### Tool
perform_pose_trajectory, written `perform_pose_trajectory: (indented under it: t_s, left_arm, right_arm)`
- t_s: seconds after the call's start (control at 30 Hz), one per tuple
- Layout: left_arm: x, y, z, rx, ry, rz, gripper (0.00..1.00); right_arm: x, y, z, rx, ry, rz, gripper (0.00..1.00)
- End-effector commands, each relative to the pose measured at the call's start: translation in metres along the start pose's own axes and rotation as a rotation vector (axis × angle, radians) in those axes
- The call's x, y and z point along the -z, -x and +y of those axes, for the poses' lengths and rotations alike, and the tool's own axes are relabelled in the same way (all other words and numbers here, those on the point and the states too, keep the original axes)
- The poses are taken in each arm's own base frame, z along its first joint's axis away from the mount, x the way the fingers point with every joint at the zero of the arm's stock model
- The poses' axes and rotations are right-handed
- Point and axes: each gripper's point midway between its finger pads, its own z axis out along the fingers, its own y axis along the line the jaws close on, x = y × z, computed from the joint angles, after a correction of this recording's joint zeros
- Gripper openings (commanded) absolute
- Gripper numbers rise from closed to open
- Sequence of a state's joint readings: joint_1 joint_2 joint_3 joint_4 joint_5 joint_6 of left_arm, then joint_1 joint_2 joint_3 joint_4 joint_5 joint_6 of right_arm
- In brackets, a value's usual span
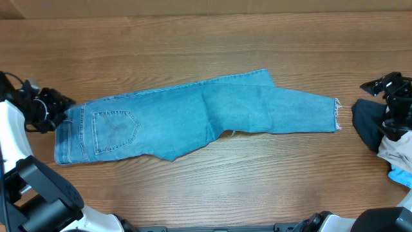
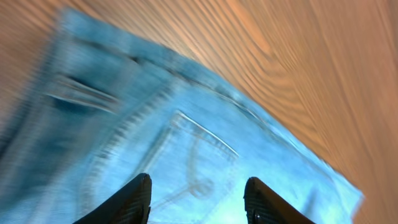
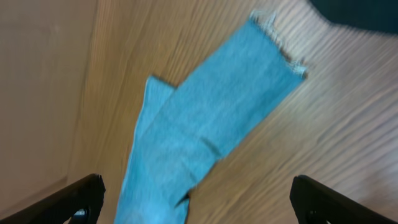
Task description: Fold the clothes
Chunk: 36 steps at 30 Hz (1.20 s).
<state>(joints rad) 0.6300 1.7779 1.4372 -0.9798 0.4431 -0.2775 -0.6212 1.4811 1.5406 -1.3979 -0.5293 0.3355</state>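
Observation:
The light blue jeans lie flat across the table's middle, waistband at the left, frayed hem at the right, one back pocket facing up. The legs overlap and bend near the middle. My left gripper sits at the waistband end; in the left wrist view it is open and empty above the pocket stitching. My right gripper is at the far right beyond the hem; in the right wrist view it is wide open and empty above the jeans leg.
A pile of other clothes, dark, white and blue, lies at the table's right edge next to the right arm. Bare wooden table surrounds the jeans. A wall edge runs along the back.

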Motion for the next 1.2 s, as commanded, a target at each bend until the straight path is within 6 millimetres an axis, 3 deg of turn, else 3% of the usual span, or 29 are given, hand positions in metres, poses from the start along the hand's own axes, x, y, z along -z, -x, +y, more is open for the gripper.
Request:
perform_pose_trajectory:
  t_s: [0.0,0.07,0.13,0.23,0.37,0.47,0.67,0.93,1.17]
  left_arm:
    - [-0.007,-0.028,-0.044,-0.150,-0.125,0.105,0.55]
    - [-0.017,-0.051,-0.063,-0.250,-0.120,0.163,0.65]
    - [-0.027,-0.070,-0.075,-0.316,-0.076,0.206,0.69]
    - [-0.054,-0.113,-0.101,-0.477,0.011,0.274,0.98]
    - [-0.077,-0.145,-0.117,-0.525,0.038,0.342,1.00]
    - [-0.098,-0.166,-0.118,-0.534,0.064,0.417,1.00]
    - [-0.138,-0.204,-0.108,-0.546,0.121,0.553,1.00]
    - [-0.162,-0.216,-0.100,-0.530,0.124,0.616,1.00]
    - [-0.165,-0.211,-0.101,-0.542,0.127,0.592,1.00]
  right_arm:
    - [0.000,-0.027,0.021,0.146,0.042,0.077,1.00]
    - [-0.009,-0.048,0.020,0.208,-0.030,0.139,1.00]
    - [-0.017,-0.056,0.018,0.226,-0.092,0.152,1.00]
    - [-0.047,-0.079,0.014,0.195,-0.153,0.207,1.00]
    - [-0.079,-0.112,0.011,0.135,-0.113,0.328,1.00]
    - [-0.102,-0.132,0.013,0.149,-0.041,0.403,1.00]
    - [-0.120,-0.164,-0.003,0.083,-0.089,0.491,1.00]
    - [-0.162,-0.212,0.005,0.007,-0.023,0.575,1.00]
    - [-0.178,-0.238,0.029,0.076,0.000,0.556,1.00]
